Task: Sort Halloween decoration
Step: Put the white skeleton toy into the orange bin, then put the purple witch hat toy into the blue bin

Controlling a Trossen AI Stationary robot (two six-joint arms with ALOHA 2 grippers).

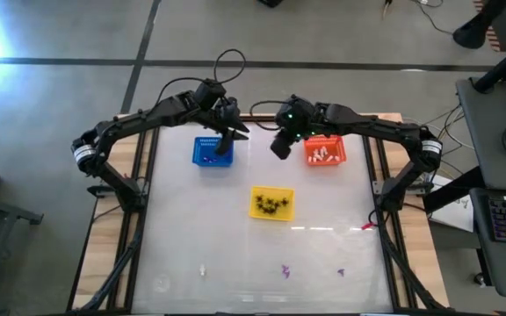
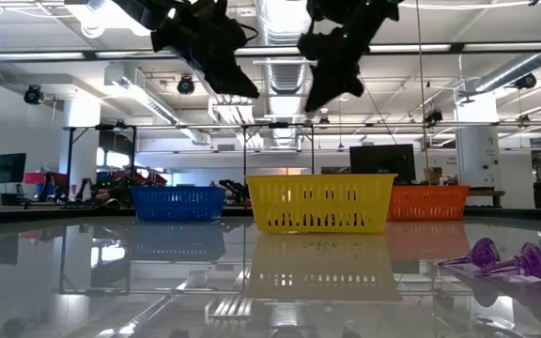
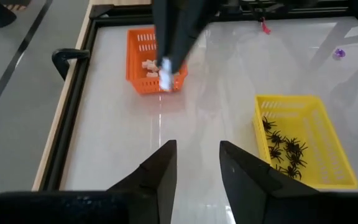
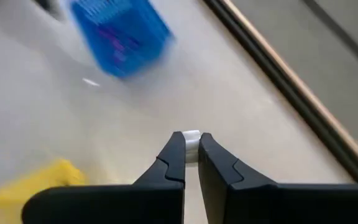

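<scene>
Three baskets stand on the table (image 1: 191, 254): a blue basket (image 1: 211, 151) at the far left, an orange basket (image 1: 325, 151) at the far right, and a yellow basket (image 1: 271, 204) nearer the middle. We see both arms raised over the far side. The left gripper (image 1: 232, 136) hangs just above the blue basket's right edge, and in its wrist view its two fingers stand apart with nothing between them. The right gripper (image 1: 281, 145) hovers beside the orange basket, on its left, with its fingers pressed together on a small white trinket (image 4: 191, 142).

We judge that the coming move turns on that short gap. The orange basket already holds white pieces (image 3: 149, 67), so the held trinket most likely belongs there, and the basket lies just to the right of the right gripper. That arm is plainly the nearer one. We cannot tell the trinket's long axis, as only a small end shows past the fingertips.

Little stands in the way, though the basket's near wall must be cleared from above before a release. The yellow basket holds black spiders (image 1: 272, 205). The blue one shows purple pieces inside, blurred in the right wrist view. Loose purple trinkets (image 1: 285, 270) lie on the near part of the table, well apart from both grippers, with another (image 1: 341, 271) to their right.
</scene>
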